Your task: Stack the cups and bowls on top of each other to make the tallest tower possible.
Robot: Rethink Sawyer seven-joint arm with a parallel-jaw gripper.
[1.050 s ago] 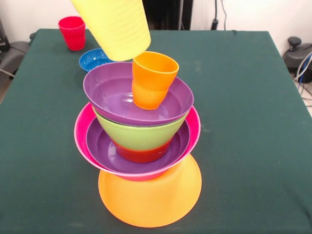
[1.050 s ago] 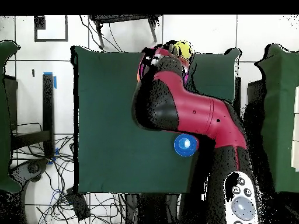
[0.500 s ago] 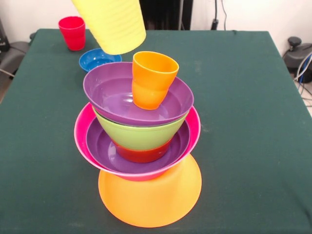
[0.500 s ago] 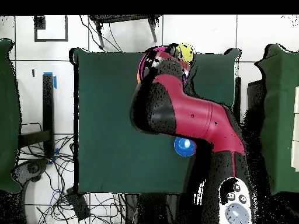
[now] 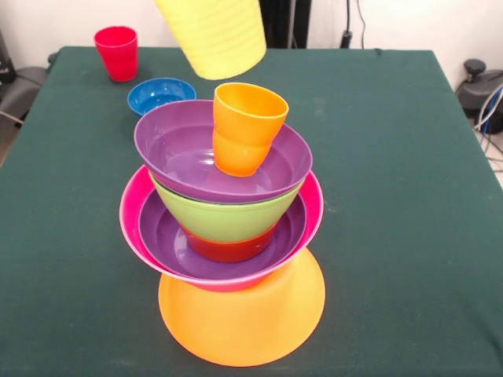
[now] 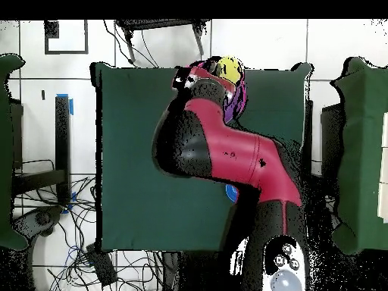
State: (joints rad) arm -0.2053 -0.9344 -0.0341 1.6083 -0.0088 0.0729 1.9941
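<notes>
Yellow cup (image 5: 212, 35) hangs above the tower (image 5: 224, 228)

Grip on the cup's upper part. Orange cup (image 5: 245, 127) sits in the top purple bowl (image 5: 173, 149); red cup (image 5: 117, 52) and blue bowl (image 5: 159, 94) near the table's (image 5: 409, 196) far-left corner.

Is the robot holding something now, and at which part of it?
The yellow cup hangs in the air above the orange cup, so it seems held. The hold is on the cup's upper part.
</notes>
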